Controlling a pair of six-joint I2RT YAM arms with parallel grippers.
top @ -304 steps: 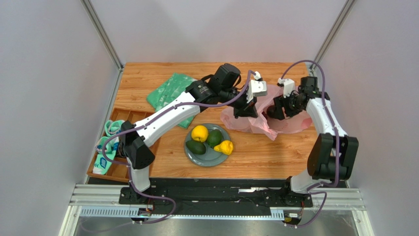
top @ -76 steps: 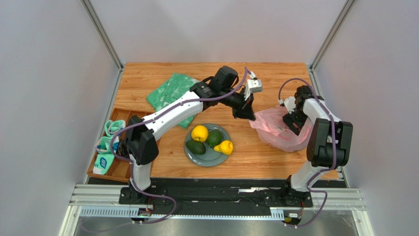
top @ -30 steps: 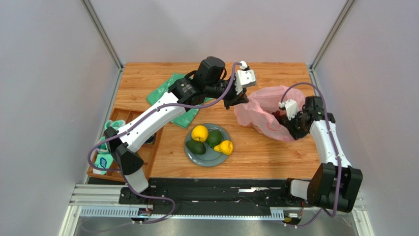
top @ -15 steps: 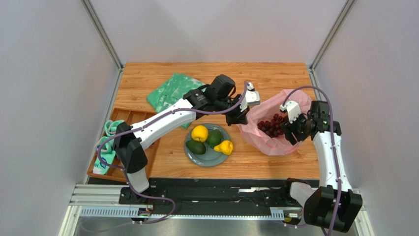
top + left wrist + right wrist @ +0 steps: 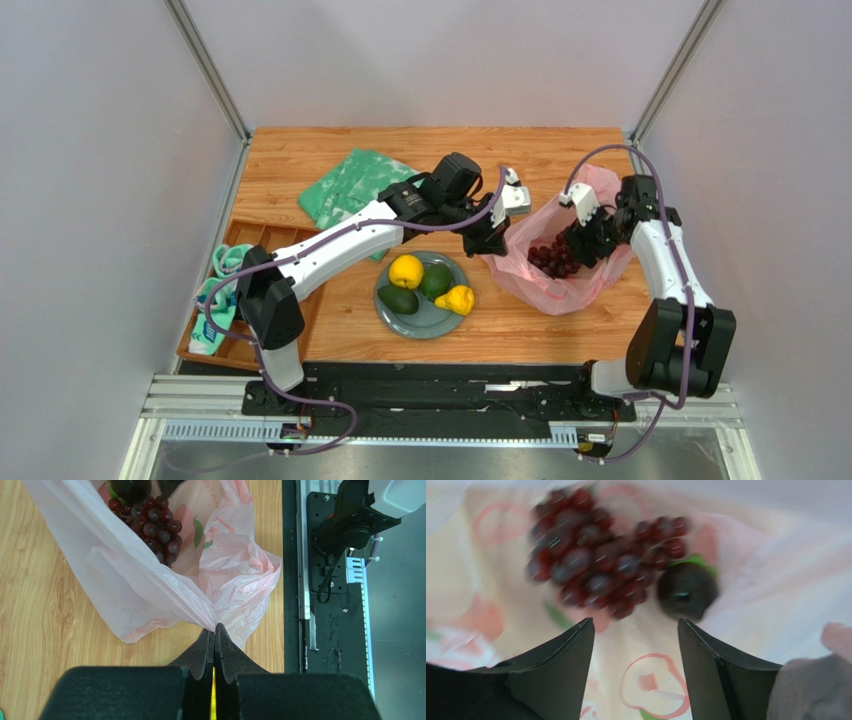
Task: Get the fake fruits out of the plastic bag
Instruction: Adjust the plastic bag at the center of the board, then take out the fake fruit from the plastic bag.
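Note:
The pink plastic bag [image 5: 545, 285] lies at the right of the table with its mouth held open. My left gripper [image 5: 497, 240] is shut on the bag's left edge; in the left wrist view its jaws [image 5: 215, 630] pinch a gathered fold of the bag [image 5: 140, 585]. A dark red grape bunch [image 5: 549, 256] [image 5: 156, 524] lies inside. My right gripper [image 5: 585, 240] is in the bag's mouth, open [image 5: 636, 626], just short of the grapes [image 5: 596, 565] and a dark round thing [image 5: 686, 591]. Two green avocados [image 5: 398, 299], a citrus [image 5: 406, 270] and a yellow lumpy fruit [image 5: 457, 298] sit on the plate [image 5: 430, 322].
A flat green patterned bag [image 5: 350, 185] lies at the back left under my left arm. A wooden tray [image 5: 262, 237] with teal items stands at the left edge. The black rail [image 5: 330, 580] runs along the near edge.
My left gripper carried the bag's edge down, keeping the bag open onto the grapes. My right gripper moved back into the bag's mouth.

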